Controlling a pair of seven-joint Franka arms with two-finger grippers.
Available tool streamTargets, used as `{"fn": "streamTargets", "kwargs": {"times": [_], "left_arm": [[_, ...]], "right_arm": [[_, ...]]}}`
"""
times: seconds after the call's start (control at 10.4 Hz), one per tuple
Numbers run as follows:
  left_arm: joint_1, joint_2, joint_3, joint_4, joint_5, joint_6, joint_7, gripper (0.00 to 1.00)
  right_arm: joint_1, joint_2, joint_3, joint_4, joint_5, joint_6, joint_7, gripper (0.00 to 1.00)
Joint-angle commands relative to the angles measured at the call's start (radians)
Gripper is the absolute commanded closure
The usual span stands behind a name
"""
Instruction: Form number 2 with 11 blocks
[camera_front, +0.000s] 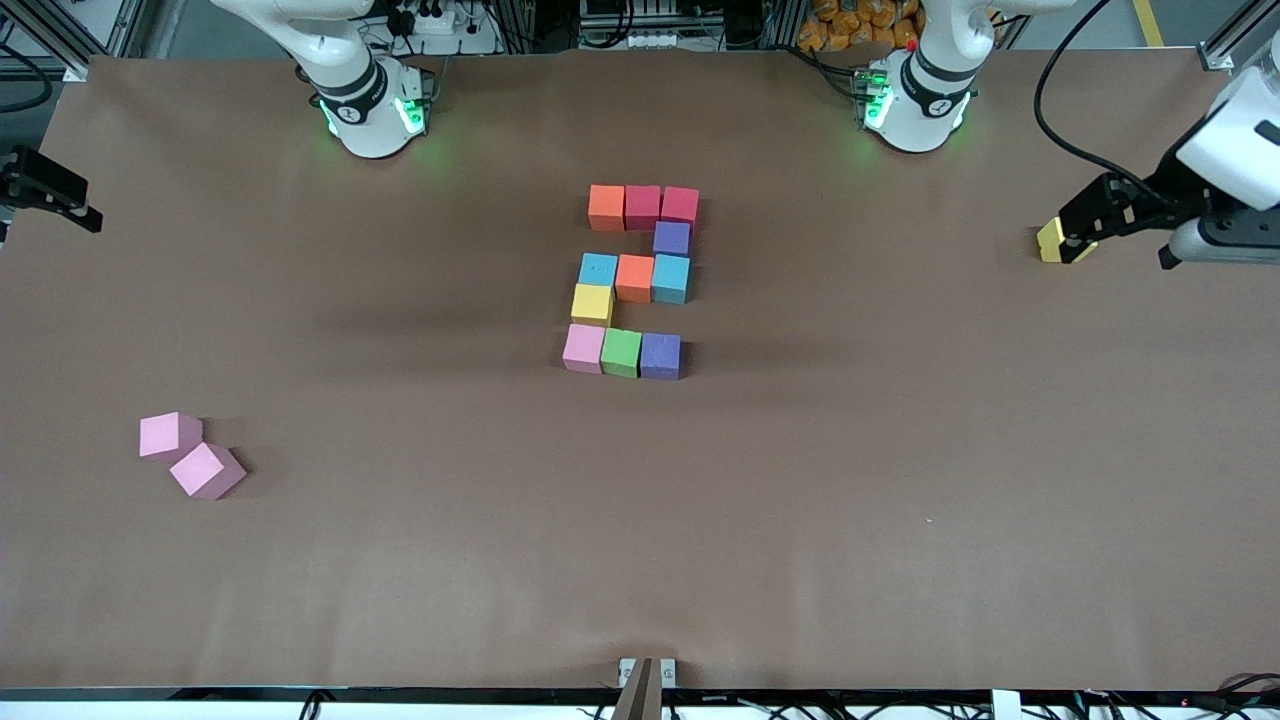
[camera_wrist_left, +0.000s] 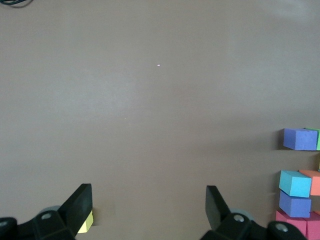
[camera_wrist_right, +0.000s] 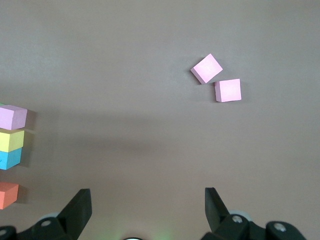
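Brown table (camera_front: 900, 500): the number 2 (camera_front: 633, 283) sits mid-table, long axis twelve to six, top toward the bases. Left gripper (camera_wrist_left: 149, 210) and right gripper (camera_wrist_right: 148, 207), both spread wide, empty.

Brown paper-covered table (camera_front: 400, 560), evenly lit. Aluminium frame rails (camera_front: 60, 35) above its top edge, cables (camera_front: 430, 20) and orange clutter (camera_front: 850, 22) there too. Small bracket (camera_front: 646, 675) at table's lower edge.
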Motion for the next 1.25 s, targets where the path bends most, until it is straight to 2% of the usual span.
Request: {"fn": "streamTargets", "kwargs": {"times": [0.0, 0.38, 1.15], "left_arm": [[-0.018, -0.029, 0.015, -0.015, -0.017, -0.036, 0.018, 0.0], [-0.016, -0.022, 0.018, -0.014, -0.057, -0.064, 0.015, 0.0], [-0.018, -0.026, 0.019, -0.014, -0.011, -0.073, 0.003, 0.0]], "right_arm": [[-0.014, 0.008, 0.011, 0.026, -0.011, -0.017, 0.011, 0.0], [-0.02, 0.008, 0.011, 0.026, -0.01, -0.018, 0.015, 0.0], [-0.019, 0.008, 0.013, 0.026, -0.008, -0.017, 0.068, 0.0]]}}
